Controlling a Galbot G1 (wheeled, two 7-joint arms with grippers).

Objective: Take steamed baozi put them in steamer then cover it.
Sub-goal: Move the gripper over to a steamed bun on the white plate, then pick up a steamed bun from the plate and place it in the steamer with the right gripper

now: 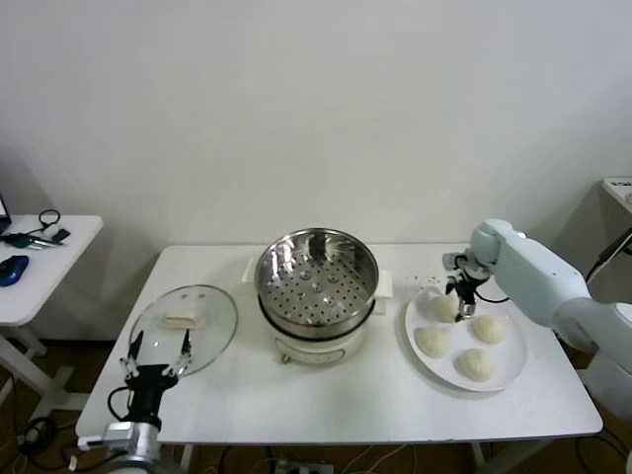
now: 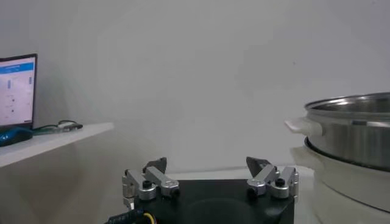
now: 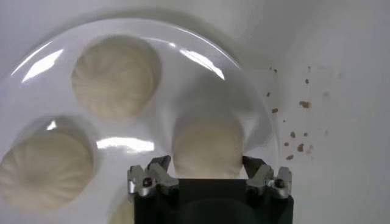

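Four off-white baozi lie on a white plate at the right. My right gripper is lowered over the far-left baozi. In the right wrist view the open gripper has one finger on each side of this baozi, which still rests on the plate. Other baozi lie beside it. The steel steamer stands empty on its white pot base at the table's middle. The glass cover lies flat at the left. My left gripper waits open by its near edge.
Small crumbs dot the table beside the plate. A side table with a mouse and cables stands at the far left. The left wrist view shows the open left gripper, the steamer's side and a lit screen.
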